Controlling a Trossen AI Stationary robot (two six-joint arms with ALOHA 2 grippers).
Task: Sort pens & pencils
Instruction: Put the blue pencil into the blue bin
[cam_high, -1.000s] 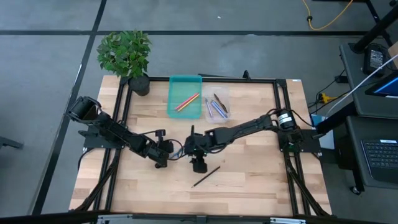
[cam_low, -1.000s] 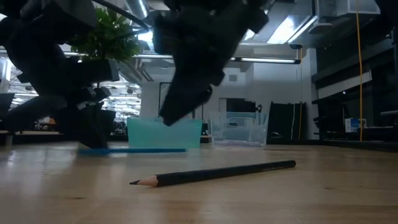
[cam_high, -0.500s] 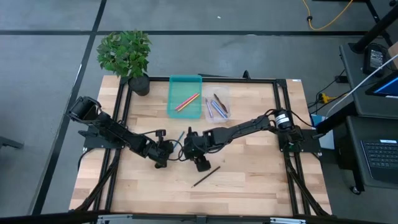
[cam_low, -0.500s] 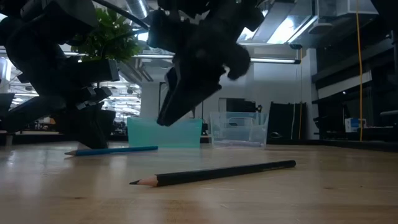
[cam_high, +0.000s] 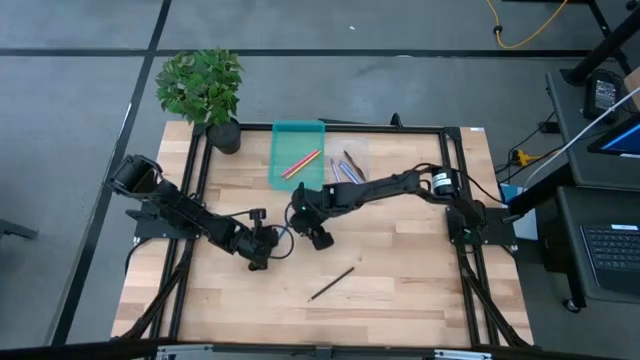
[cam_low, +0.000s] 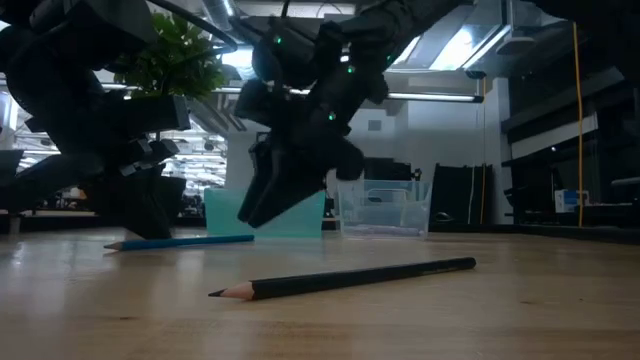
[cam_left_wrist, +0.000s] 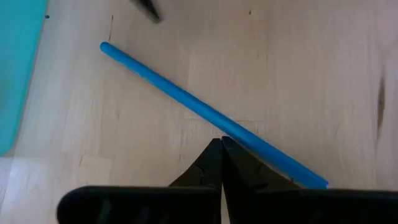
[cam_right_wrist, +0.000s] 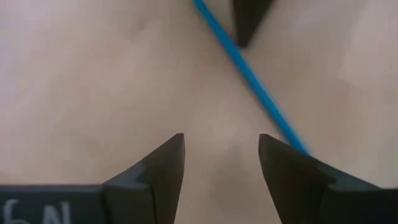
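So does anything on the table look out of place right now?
Two sticks lie loose on the table, outside the trays: a blue one by the shut left gripper, and a dark pencil alone nearer the front edge.

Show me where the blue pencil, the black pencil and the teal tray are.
blue pencil (cam_left_wrist: 205, 112), left wrist view, middle of its shaft.
black pencil (cam_low: 345, 279), low view, middle of its shaft.
teal tray (cam_high: 297, 130), high view, far rim.

Pencils loose on table: two, a blue pencil (cam_left_wrist: 205, 112) and a black pencil (cam_high: 331, 283)
Trays: two, a teal tray (cam_high: 297, 131) and a clear tray (cam_high: 359, 150) beside it
Potted plant (cam_high: 204, 92): one
Arms: two
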